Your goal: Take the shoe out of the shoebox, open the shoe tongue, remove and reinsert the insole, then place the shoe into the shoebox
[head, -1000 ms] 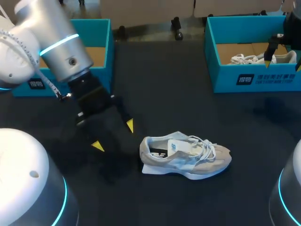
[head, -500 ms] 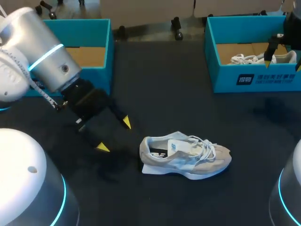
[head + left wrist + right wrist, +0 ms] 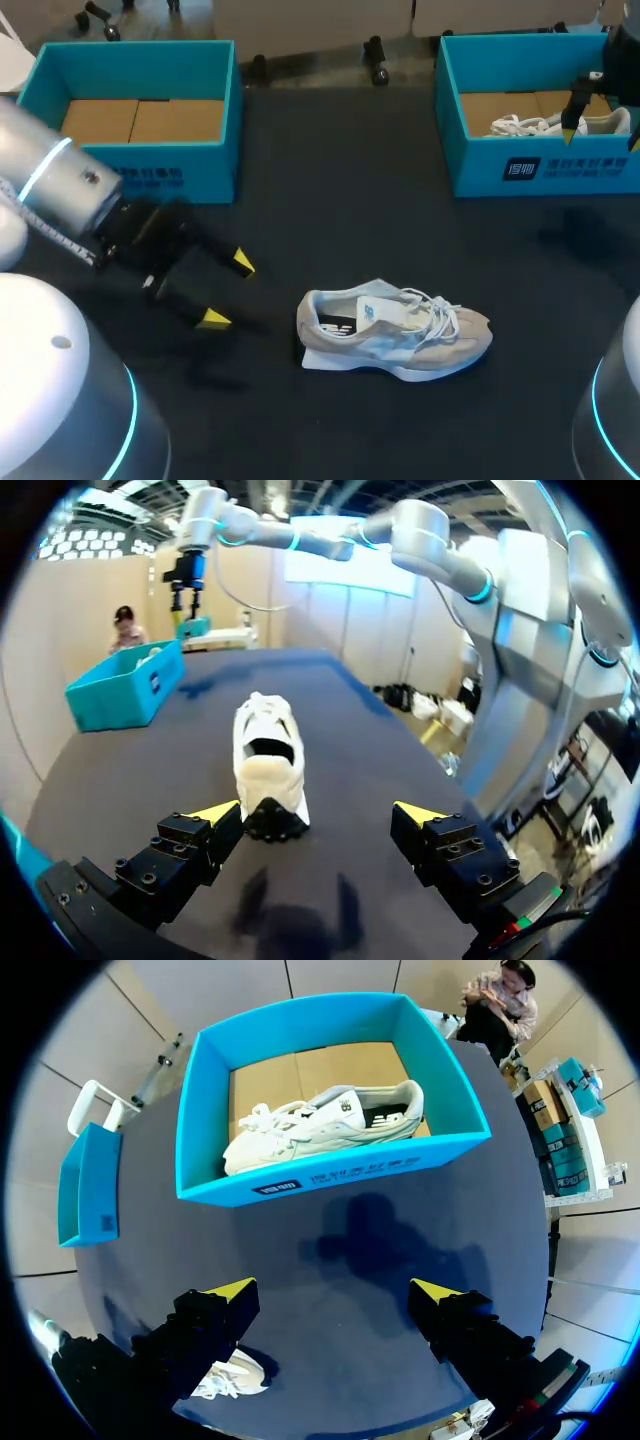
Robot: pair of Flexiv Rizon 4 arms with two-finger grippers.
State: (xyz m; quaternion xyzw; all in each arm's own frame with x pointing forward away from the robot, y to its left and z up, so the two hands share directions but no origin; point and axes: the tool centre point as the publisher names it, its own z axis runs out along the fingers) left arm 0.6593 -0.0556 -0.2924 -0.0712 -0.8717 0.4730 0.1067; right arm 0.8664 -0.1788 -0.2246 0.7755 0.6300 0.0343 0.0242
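Observation:
A pale beige and white shoe [image 3: 395, 330] lies on the black table, toe to the right, with its laces loose and its tongue raised. My left gripper [image 3: 227, 290] hangs open to the left of the heel, empty and clear of the shoe. In the left wrist view the shoe [image 3: 268, 765] lies heel-first just ahead of the left gripper [image 3: 315, 813]. My right gripper [image 3: 603, 133] hovers open in front of the right teal shoebox [image 3: 540, 165], which holds a second white shoe [image 3: 520, 125]. The right wrist view looks down on that shoebox [image 3: 330, 1175] and the second shoe [image 3: 320, 1125] from high above, past the empty right gripper [image 3: 335, 1288].
A second teal shoebox [image 3: 130, 60] stands at the back left with only its cardboard floor showing. Bare black table lies between the two boxes and all around the shoe.
My left arm has drawn back to the left and lower, carrying its open gripper away from the shoe's heel. The shoe and the right arm have not moved.

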